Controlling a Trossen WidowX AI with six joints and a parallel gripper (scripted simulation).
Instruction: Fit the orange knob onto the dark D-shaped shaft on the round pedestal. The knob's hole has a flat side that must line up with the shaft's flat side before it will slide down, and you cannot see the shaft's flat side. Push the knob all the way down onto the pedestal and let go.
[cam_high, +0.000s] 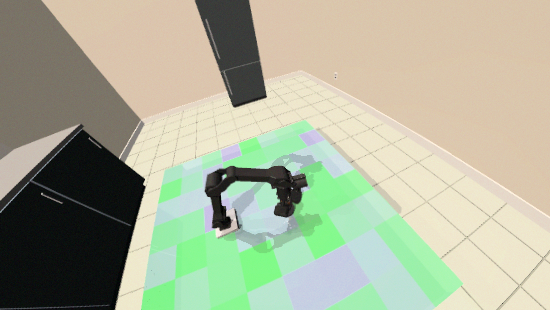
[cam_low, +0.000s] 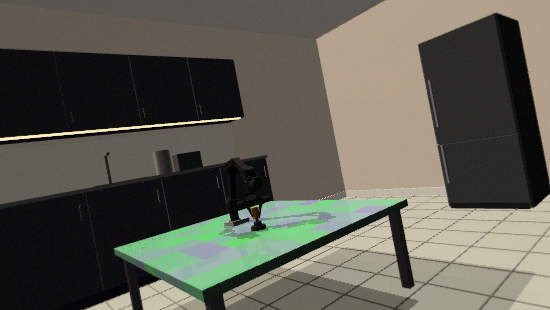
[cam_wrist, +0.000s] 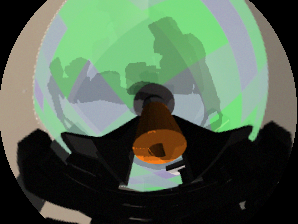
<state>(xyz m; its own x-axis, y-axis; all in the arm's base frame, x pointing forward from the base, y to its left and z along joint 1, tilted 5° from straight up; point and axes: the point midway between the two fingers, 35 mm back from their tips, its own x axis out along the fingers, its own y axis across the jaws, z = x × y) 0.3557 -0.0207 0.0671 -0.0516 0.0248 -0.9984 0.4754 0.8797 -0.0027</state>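
Observation:
The orange knob (cam_low: 255, 213) (cam_wrist: 159, 142) is upright between the fingers, with a dark hole in its near end in the wrist view. My gripper (cam_low: 255, 215) (cam_wrist: 155, 118) is shut on it from both sides. The dark round pedestal (cam_low: 258, 227) (cam_wrist: 141, 103) stands on the table below the knob. In the exterior view a short dark stretch shows between the knob's lower end and the pedestal's wide base. The shaft is mostly hidden, and I cannot tell whether its tip is inside the hole. The shaft's flat side is not visible.
The arm's pale base plate (cam_high: 234, 229) sits on the patchwork table (cam_high: 325, 280) (cam_low: 165, 260), to the left of the pedestal in the exterior view. Arm shadows lie across the table. Dark cabinets and a tall fridge (cam_high: 240, 50) (cam_low: 470, 115) stand away from the table.

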